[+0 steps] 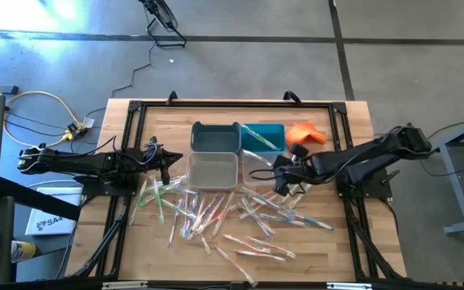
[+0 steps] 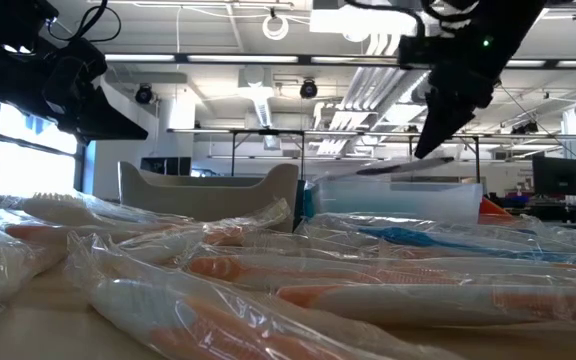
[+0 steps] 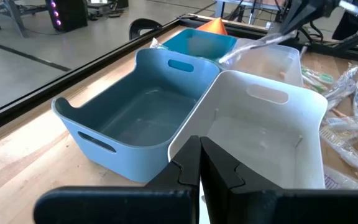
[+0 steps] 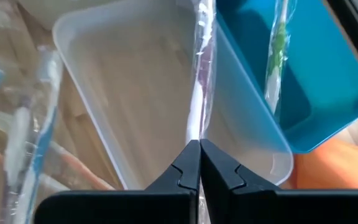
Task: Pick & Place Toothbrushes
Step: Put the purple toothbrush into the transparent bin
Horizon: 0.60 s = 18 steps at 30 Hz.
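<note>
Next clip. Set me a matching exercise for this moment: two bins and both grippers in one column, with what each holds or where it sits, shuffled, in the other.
Column one:
1. slate-blue bin
2. teal bin
3. left gripper
4. right gripper

Column two:
A. fingers shut on a wrapped toothbrush over the clear bin
B. nothing inside
C. fingers shut on nothing, near the white bin
D. one green-handled toothbrush inside

Pairs: 1-B, 2-D, 3-C, 4-A
</note>
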Motion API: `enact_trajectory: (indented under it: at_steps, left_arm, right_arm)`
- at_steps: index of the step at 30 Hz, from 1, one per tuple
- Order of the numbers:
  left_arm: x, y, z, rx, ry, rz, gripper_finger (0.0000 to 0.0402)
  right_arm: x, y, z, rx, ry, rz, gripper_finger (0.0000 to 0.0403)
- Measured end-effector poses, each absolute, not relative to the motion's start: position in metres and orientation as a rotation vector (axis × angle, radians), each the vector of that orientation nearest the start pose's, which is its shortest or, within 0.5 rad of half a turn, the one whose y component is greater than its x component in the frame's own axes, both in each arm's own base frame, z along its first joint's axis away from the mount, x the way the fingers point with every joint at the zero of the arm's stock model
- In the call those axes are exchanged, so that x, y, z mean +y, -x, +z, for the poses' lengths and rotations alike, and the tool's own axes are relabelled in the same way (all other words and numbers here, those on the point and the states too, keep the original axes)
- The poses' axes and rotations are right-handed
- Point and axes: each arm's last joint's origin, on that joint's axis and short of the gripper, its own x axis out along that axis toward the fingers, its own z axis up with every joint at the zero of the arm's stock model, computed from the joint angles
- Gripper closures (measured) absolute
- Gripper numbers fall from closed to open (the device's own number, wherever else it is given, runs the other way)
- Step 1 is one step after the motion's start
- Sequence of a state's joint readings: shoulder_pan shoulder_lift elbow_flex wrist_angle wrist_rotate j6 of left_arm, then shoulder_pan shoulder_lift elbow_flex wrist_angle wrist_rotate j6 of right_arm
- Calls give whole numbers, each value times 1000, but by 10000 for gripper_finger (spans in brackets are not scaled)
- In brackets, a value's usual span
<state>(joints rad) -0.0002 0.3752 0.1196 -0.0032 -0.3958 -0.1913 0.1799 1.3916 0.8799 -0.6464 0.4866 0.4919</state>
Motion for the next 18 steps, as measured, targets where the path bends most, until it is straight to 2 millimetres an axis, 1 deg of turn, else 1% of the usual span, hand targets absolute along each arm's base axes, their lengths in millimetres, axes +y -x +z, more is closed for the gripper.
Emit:
enact_trajectory:
  at_steps: [9, 15, 18]
  left_arm:
    - [11, -118, 172, 217, 137, 416, 402]
    - [11, -118, 172, 217, 136, 416, 402]
    - [11, -118, 172, 217, 136, 416, 402]
  right_arm:
    - [35, -262, 190, 1063, -49, -515, 400]
    - [32, -266, 182, 1097, -79, -498, 400]
    - [30, -267, 182, 1098, -82, -504, 400]
